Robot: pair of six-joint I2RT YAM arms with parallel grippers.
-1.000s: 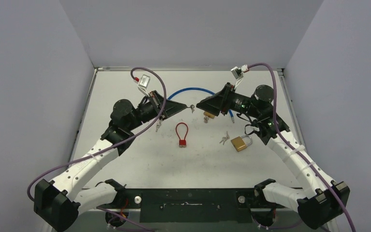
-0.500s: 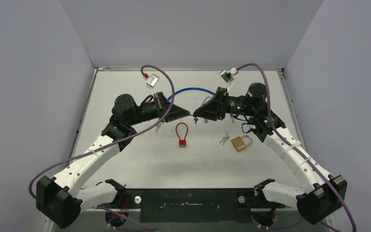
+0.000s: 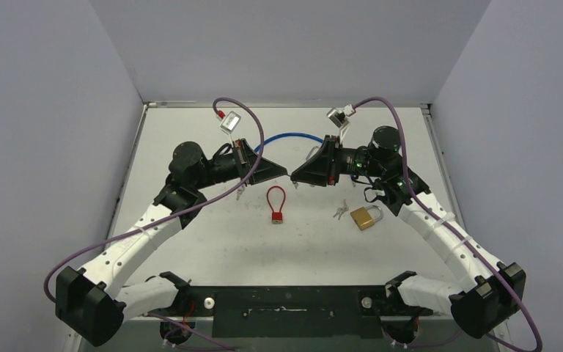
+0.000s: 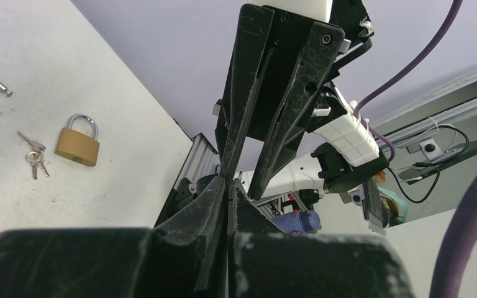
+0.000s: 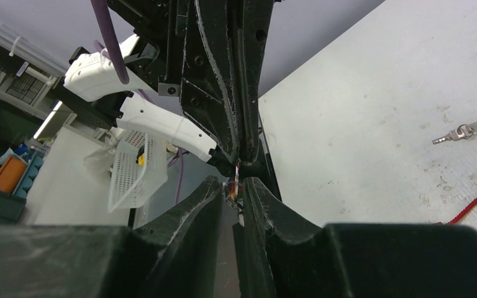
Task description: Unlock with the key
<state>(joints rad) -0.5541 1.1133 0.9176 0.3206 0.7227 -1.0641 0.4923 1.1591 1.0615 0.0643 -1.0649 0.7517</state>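
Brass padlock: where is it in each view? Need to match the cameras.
Top external: brass padlock right of centre, keys just left of it.
Left wrist: brass padlock at the left side, mid-height, keys at its left.
Right wrist: not in it.
Shared landmark: left pincer and right pincer facing tip to tip, visible in all three views.

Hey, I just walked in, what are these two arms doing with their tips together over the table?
It looks like a handover. The left gripper is shut on a small key, held in the air above the table. The right gripper has its fingers just apart on either side of that key; whether they grip it I cannot tell. The brass padlock lies on the table, shackle shut, nothing touching it.
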